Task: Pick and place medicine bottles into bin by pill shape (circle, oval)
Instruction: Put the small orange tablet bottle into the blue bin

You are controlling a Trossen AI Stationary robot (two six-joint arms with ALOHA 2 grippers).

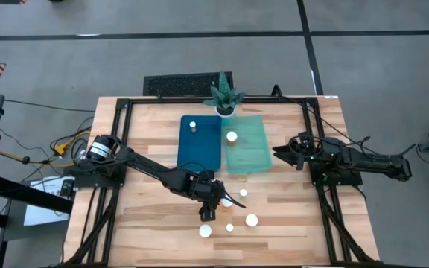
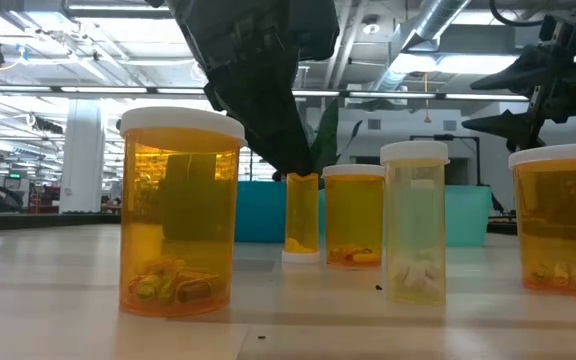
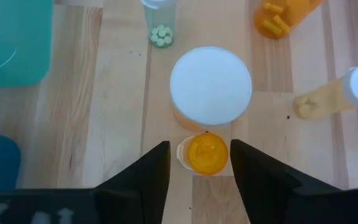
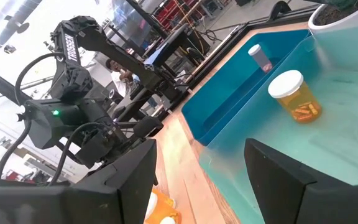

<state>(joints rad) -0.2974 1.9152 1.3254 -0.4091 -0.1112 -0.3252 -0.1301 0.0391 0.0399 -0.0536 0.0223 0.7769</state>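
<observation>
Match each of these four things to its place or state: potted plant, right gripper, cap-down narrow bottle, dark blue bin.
Things:
1. potted plant
2. right gripper
3. cap-down narrow bottle
4. dark blue bin

Places or states:
a. directly left of the light teal bin
b. behind the bins, at the table's edge
c. at the left gripper
d. open, just right of the light teal bin

Pairs: 1-b, 2-d, 3-c, 4-a
</observation>
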